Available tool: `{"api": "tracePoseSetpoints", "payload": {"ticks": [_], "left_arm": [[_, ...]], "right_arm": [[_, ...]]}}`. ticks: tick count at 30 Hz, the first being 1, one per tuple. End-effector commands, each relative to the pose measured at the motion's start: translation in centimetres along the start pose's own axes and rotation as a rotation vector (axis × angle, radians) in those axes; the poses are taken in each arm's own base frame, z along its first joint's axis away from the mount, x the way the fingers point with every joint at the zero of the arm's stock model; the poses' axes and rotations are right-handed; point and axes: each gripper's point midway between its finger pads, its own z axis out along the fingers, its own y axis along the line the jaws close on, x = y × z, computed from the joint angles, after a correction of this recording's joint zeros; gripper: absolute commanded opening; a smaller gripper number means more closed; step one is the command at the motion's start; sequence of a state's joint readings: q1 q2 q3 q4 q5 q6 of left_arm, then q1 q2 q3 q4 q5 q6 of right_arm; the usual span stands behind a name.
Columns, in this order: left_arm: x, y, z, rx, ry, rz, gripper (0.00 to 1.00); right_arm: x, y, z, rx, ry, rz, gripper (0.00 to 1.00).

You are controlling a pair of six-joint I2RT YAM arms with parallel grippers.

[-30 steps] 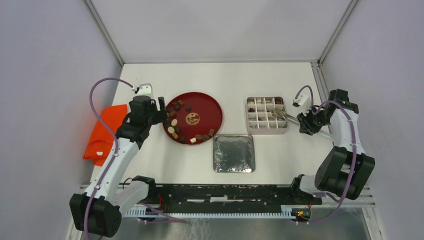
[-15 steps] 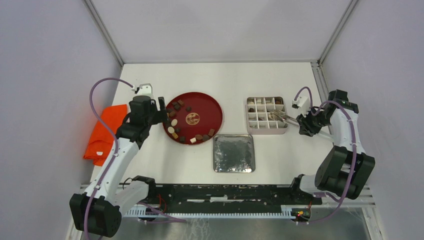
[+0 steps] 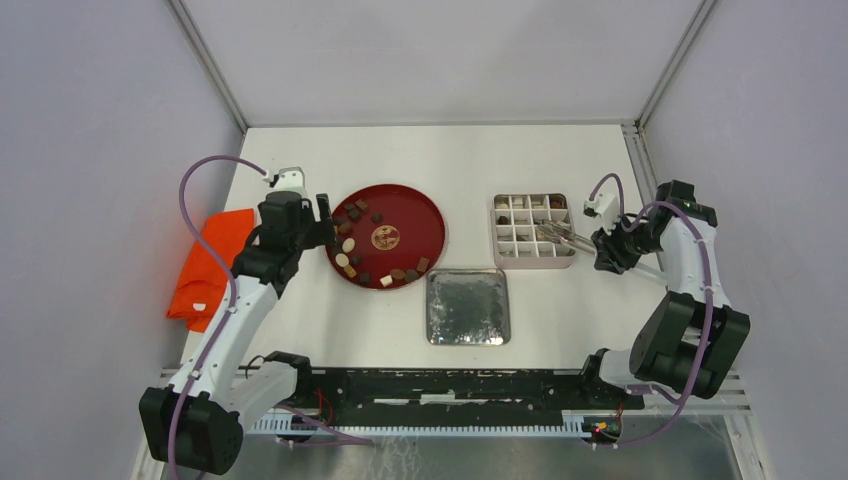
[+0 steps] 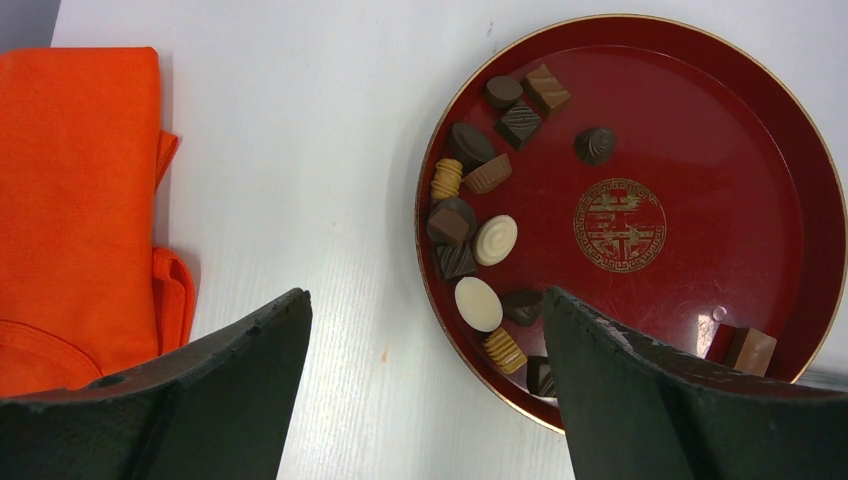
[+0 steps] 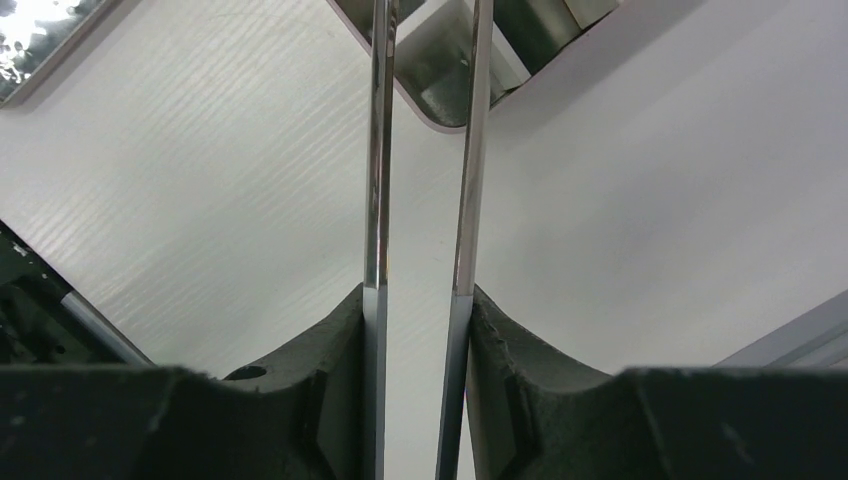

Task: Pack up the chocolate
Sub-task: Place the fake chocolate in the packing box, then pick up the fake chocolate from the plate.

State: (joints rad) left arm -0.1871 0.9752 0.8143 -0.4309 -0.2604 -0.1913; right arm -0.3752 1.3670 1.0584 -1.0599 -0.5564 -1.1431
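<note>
One round dark-red plate (image 4: pixel 700 150); at least fifteen bite-size chocolates (image 4: pixel 495 240) visible there. One pale grid box (image 3: pixel 533 264), one square silver tray (image 3: pixel 468 307), one orange cloth (image 4: pixel 70 180), one pair metal tongs (image 5: pixel 376 150).

Upper centre: I see bare table (image 3: pixel 440 155) behind the red plate (image 3: pixel 418 215) and compartment box (image 3: pixel 534 265), open to pass.
Middle: a narrow lane between plate, box and the metal tray (image 3: pixel 468 306) below.
Left edge: orange cloth (image 3: pixel 205 268) crowds my left arm.
Over the box: tongs (image 3: pixel 556 234) clamped in my right gripper (image 5: pixel 418 300) reach across.
</note>
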Motion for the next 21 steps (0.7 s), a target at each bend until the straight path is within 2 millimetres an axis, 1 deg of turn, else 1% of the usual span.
{"api": "tracePoseSetpoints", "payload": {"ticks": [1,5,8,10,11,12,13,14,16,21], "left_arm": [[-1.2,0.0,0.0,0.008,-0.045,0.025,0.91],[-1.2,0.0,0.0,0.008,-0.045,0.024,0.91],[-1.2,0.0,0.1,0.005,-0.045,0.024,0.91],[-1.2,0.1,0.1,0.002,-0.044,0.025,0.91],[-1.2,0.1,0.1,-0.001,-0.045,0.024,0.91],[-1.2,0.2,0.1,-0.004,-0.045,0.024,0.91],[-1.2,0.3,0.1,-0.008,-0.046,0.025,0.91],[-1.2,0.3,0.1,-0.012,-0.047,0.024,0.91],[-1.2,0.5,0.0,-0.02,-0.049,0.023,0.91],[-1.2,0.8,0.0,-0.036,-0.052,0.025,0.91]], "right_arm": [[-3.0,0.8,-0.9,-0.037,-0.125,-0.034,0.38],[-5.2,2.4,-0.6,-0.102,-0.201,-0.06,0.38],[-7.7,3.8,0.1,-0.139,-0.253,-0.107,0.38],[-9.7,5.1,1.2,-0.161,-0.28,-0.159,0.38],[-10.8,6.1,1.9,-0.184,-0.291,-0.18,0.38],[-11.9,6.7,2.5,-0.189,-0.304,-0.209,0.37],[-13.1,7.9,3.3,-0.214,-0.31,-0.24,0.37],[-14.3,8.5,3.9,-0.215,-0.321,-0.265,0.38],[-16.4,10.4,5.2,-0.243,-0.332,-0.324,0.38],[-19.6,14.5,8.8,-0.285,-0.274,-0.484,0.38]]}}
